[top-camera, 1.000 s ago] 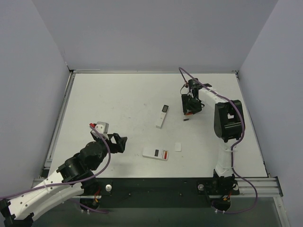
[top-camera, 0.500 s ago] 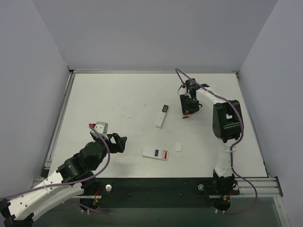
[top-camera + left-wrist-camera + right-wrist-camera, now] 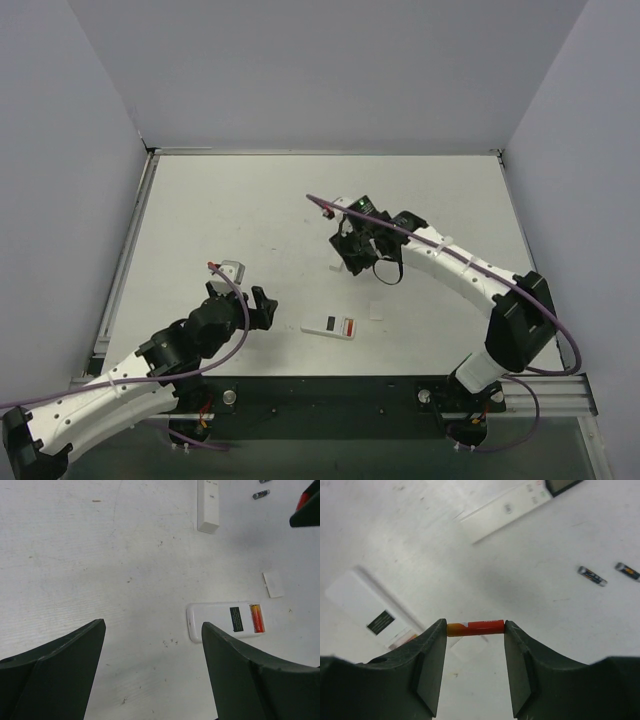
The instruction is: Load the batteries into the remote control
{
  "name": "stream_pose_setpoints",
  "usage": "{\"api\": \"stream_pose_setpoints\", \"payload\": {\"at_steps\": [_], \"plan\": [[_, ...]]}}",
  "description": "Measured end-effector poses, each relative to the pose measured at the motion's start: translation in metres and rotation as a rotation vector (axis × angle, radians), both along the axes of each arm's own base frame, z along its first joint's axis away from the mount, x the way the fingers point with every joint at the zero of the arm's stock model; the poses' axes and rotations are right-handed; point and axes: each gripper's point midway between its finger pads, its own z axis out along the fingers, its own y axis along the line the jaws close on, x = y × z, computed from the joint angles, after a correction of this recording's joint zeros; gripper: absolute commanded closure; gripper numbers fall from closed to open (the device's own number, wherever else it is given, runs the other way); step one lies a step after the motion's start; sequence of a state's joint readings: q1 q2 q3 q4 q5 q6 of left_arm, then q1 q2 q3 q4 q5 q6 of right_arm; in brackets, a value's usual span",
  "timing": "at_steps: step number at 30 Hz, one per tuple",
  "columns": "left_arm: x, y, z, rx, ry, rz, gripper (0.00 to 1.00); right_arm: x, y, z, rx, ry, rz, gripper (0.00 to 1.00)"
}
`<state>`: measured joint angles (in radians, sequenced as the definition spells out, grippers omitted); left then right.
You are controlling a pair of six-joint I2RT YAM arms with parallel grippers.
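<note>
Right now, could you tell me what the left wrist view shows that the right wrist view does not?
Left wrist only: the left gripper, open, and plainly the seated battery in the remote control. Right wrist only: the slim remote's dark screen. Both: the red battery clamped in the right gripper, the remote control, the slim remote and a loose battery.

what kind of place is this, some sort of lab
Most likely a robotics lab test cell: a bare white table boxed in by plain grey panels, two robot arms bolted at its near edge, with a remote control, a longer remote and small batteries laid out.
</note>
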<state>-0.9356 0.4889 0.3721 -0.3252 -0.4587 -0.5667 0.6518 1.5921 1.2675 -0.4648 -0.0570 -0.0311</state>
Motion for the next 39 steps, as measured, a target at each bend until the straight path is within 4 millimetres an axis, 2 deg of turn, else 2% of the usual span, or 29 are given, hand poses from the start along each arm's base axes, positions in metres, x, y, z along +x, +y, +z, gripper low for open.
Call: {"api": "stream_pose_setpoints", "payload": {"at_steps": [2, 5, 9, 12, 17, 24, 27, 29, 39], "plan": [[-0.001, -0.001, -0.004, 0.001, 0.015, -0.002, 0.12, -0.028, 0.012, -0.002, -0.027, 0.003, 0.105, 0.83], [-0.002, -0.003, -0.006, -0.010, 0.031, -0.003, 0.12, -0.062, 0.017, -0.018, -0.087, 0.036, 0.224, 0.82], [-0.003, -0.004, -0.010, -0.025, 0.042, 0.001, 0.12, -0.095, 0.013, -0.042, -0.170, 0.091, 0.340, 0.80], [-0.004, -0.005, -0.011, -0.030, 0.047, 0.000, 0.12, -0.109, 0.014, -0.050, -0.209, 0.107, 0.410, 0.80], [-0.004, -0.005, -0.009, -0.042, 0.044, 0.000, 0.12, -0.120, 0.021, -0.061, -0.249, 0.123, 0.483, 0.77], [-0.004, -0.005, -0.008, -0.047, 0.042, 0.001, 0.12, -0.125, 0.024, -0.076, -0.286, 0.150, 0.521, 0.75], [-0.004, -0.005, -0.007, -0.050, 0.040, 0.001, 0.12, -0.124, 0.025, -0.079, -0.288, 0.151, 0.525, 0.74], [-0.004, -0.004, -0.006, -0.055, 0.037, 0.001, 0.12, -0.124, 0.028, -0.080, -0.283, 0.148, 0.529, 0.66], [-0.005, -0.003, -0.006, -0.053, 0.038, 0.002, 0.12, -0.128, 0.034, -0.087, -0.278, 0.153, 0.552, 0.65]]}}
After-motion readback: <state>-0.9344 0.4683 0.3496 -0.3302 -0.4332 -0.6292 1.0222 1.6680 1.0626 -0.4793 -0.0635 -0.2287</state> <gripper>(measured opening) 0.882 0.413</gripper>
